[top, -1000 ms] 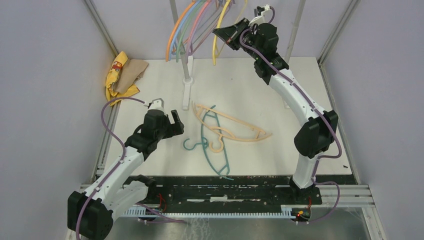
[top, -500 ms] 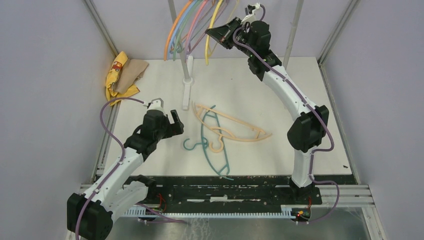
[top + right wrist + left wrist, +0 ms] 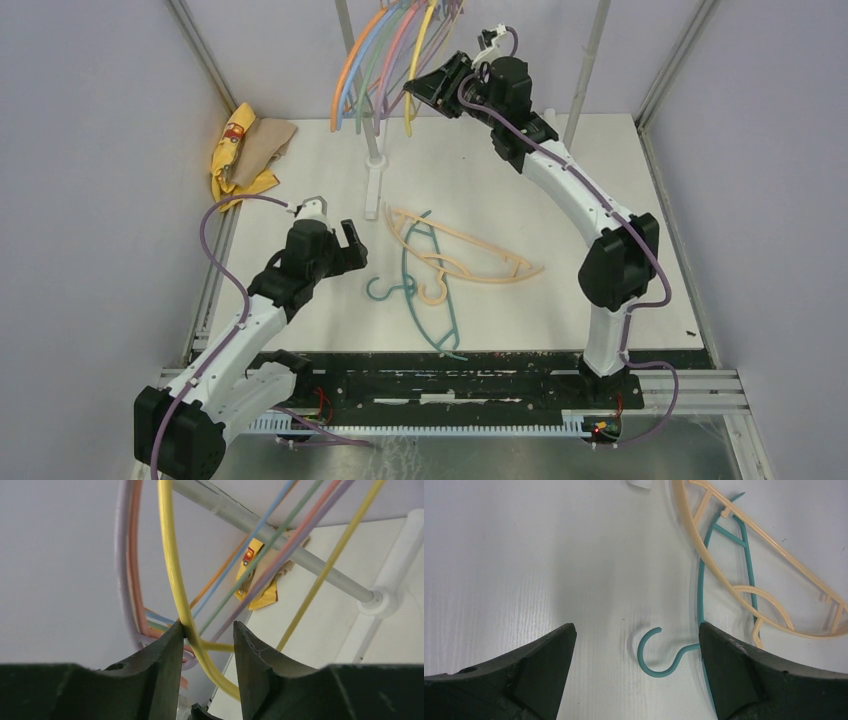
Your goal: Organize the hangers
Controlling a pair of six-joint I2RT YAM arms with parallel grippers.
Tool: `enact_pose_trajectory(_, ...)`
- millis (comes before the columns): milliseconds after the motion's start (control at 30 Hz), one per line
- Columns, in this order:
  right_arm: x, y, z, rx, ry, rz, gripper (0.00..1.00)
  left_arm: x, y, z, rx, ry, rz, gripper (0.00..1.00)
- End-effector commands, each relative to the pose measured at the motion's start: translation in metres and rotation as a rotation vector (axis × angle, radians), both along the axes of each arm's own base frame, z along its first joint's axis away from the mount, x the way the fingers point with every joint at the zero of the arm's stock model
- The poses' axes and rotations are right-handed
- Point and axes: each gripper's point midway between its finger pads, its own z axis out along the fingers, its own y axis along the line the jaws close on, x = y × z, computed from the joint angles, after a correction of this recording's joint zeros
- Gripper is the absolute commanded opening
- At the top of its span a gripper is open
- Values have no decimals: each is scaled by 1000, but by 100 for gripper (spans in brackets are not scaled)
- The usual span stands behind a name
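Observation:
Several hangers (image 3: 372,62) in orange, blue, green, pink and purple hang from the rack at the back. A yellow hanger (image 3: 416,68) hangs at their right end. My right gripper (image 3: 411,90) is raised beside it, open, and the yellow hanger (image 3: 170,565) runs loosely between the jaws, touching only the left one. On the table lie a teal hanger (image 3: 426,302) and a peach hanger (image 3: 470,256), crossed over each other. My left gripper (image 3: 345,243) hovers open just left of them, with the teal hook (image 3: 658,656) on the table beyond its wide jaws (image 3: 636,630).
The rack's grey upright and white foot (image 3: 373,185) stand at the back centre, and the upright shows in the right wrist view. A yellow and tan cloth (image 3: 243,150) lies at the back left. Metal frame posts ring the table.
My right gripper carried the yellow hanger left toward the other hung hangers, then its jaws came apart from it. The left arm stayed still.

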Motion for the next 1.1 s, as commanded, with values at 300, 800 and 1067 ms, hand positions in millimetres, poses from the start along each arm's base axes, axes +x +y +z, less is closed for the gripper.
enact_pose_trajectory(300, -54, -55, 30, -175, -177, -123, 100, 9, 0, 15, -22, -45, 28, 99)
enact_pose_trajectory(800, -178, -74, -197, -838, 28, 102, 86, 17, -7, 4, -29, -12, 17, 99)
enact_pose_trajectory(1067, -223, -99, -286, -1021, 166, 259, 58, 15, -6, 2, -23, -9, 14, 99)
